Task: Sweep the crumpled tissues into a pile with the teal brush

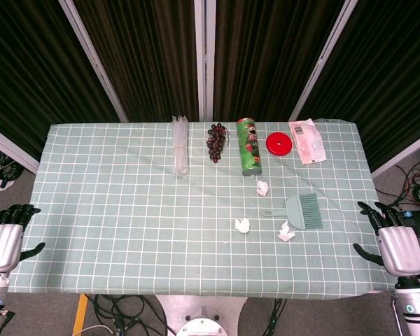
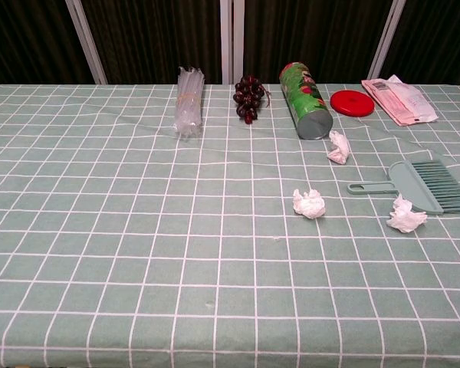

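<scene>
The teal brush [image 1: 302,211] [image 2: 420,186] lies flat on the right part of the checked tablecloth, handle pointing left. Three crumpled tissues sit near it: one [image 1: 262,187] [image 2: 338,146] behind the handle, one [image 1: 242,225] [image 2: 309,203] to its left, and one [image 1: 286,232] [image 2: 405,215] just in front of the brush head. My left hand [image 1: 7,234] hangs beside the table's left edge, fingers spread, holding nothing. By the table's right edge my right hand [image 1: 393,241] is likewise empty with fingers apart. Neither hand shows in the chest view.
Along the far side lie a clear plastic sleeve [image 1: 179,143], a bunch of dark grapes [image 1: 216,140], a green tube can [image 1: 249,145] on its side, a red lid [image 1: 279,143] and a pink-white packet [image 1: 307,140]. Cables lie on the floor by both sides.
</scene>
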Robot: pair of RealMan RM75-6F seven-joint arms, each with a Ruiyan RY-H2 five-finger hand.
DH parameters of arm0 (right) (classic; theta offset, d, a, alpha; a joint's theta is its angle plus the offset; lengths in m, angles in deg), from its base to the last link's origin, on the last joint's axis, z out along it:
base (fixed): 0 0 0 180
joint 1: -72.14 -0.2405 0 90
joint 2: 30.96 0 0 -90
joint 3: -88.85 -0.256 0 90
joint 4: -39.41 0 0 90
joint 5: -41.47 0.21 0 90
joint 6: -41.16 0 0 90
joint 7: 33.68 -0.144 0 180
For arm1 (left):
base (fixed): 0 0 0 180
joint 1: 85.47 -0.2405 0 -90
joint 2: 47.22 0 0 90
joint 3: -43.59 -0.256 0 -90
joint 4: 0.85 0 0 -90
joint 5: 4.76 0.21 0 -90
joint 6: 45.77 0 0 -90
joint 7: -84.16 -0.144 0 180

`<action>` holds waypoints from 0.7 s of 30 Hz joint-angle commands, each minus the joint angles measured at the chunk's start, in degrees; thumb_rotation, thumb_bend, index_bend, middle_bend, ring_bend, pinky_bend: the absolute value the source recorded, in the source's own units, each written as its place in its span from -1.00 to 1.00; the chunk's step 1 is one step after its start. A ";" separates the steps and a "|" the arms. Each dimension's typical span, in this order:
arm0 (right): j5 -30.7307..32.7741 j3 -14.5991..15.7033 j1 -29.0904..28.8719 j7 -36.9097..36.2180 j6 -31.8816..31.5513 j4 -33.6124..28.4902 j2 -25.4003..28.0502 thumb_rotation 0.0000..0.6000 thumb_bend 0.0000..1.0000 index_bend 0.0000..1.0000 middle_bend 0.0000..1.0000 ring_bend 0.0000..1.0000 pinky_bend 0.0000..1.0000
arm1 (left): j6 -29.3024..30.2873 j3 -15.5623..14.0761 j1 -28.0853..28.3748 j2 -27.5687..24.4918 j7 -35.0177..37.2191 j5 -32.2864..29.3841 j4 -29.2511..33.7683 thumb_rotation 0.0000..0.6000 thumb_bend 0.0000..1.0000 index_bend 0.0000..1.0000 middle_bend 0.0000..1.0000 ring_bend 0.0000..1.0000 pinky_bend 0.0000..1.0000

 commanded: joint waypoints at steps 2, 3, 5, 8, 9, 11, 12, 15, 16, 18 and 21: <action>-0.15 0.05 -0.28 -0.35 0.37 0.24 -0.10 1.00 -0.86 -0.72 -0.41 -0.74 -0.63 | -0.12 -0.20 -0.14 0.34 -0.17 -0.09 -0.23 1.00 -1.00 -0.44 -0.53 -0.63 -0.50; -0.22 0.09 -0.44 -0.44 0.60 0.29 -0.10 1.00 -0.86 -0.72 -0.41 -0.74 -0.63 | -0.16 -0.27 -0.15 0.37 -0.29 -0.05 -0.27 1.00 -1.00 -0.44 -0.53 -0.63 -0.50; -0.48 0.19 -0.69 -0.65 0.92 0.30 -0.12 1.00 -0.86 -0.72 -0.41 -0.74 -0.63 | -0.07 -0.28 -0.18 0.27 -0.22 0.07 -0.15 1.00 -1.00 -0.44 -0.53 -0.63 -0.50; -1.39 0.40 -1.20 -1.25 1.24 0.32 -0.21 1.00 -0.86 -0.72 -0.41 -0.74 -0.63 | 0.08 -0.34 -0.19 -0.02 -0.03 0.46 0.26 1.00 -1.00 -0.44 -0.53 -0.63 -0.50; -1.82 0.48 -1.45 -1.36 1.41 0.23 -0.21 1.00 -0.86 -0.72 -0.41 -0.74 -0.63 | 0.21 -0.34 -0.23 -0.21 0.10 0.58 0.38 1.00 -1.00 -0.44 -0.53 -0.63 -0.50; -2.49 0.39 -2.58 -1.39 2.60 0.10 -0.35 1.00 -0.86 -0.72 -0.41 -0.74 -0.63 | 0.19 -0.34 -0.17 -0.18 0.15 0.73 0.44 1.00 -1.00 -0.44 -0.53 -0.63 -0.50; -3.06 0.23 -3.61 -1.21 3.61 -0.25 -0.51 1.00 -0.84 -0.72 -0.41 -0.74 -0.63 | 0.24 -0.24 -0.11 -0.21 0.28 0.78 0.50 1.00 -1.00 -0.44 -0.53 -0.63 -0.50; -3.60 -0.73 -7.22 0.51 7.77 -0.88 -1.65 1.00 -0.80 -0.69 -0.39 -0.74 -0.63 | -0.03 -0.18 0.28 -0.22 0.48 1.24 0.66 1.00 -1.00 -0.44 -0.53 -0.63 -0.50; -3.50 -1.17 -8.48 1.35 9.25 -0.91 -2.34 1.00 -0.80 -0.64 -0.36 -0.74 -0.63 | 0.05 -0.16 0.33 -0.38 0.57 1.45 0.76 1.00 -1.00 -0.44 -0.53 -0.63 -0.50; -2.61 -2.10 -11.59 3.84 13.49 -0.22 -4.64 1.00 -0.80 -0.53 -0.32 -0.74 -0.63 | -0.03 -0.18 0.63 -0.31 0.68 2.02 0.70 1.00 -1.00 -0.44 -0.53 -0.63 -0.50; -0.24 -3.50 -15.87 6.07 19.47 2.16 -9.04 1.00 -0.80 -0.35 -0.29 -0.74 -0.62 | 0.11 -0.40 0.65 -0.36 1.24 2.63 0.54 1.00 -1.00 -0.44 -0.53 -0.63 -0.50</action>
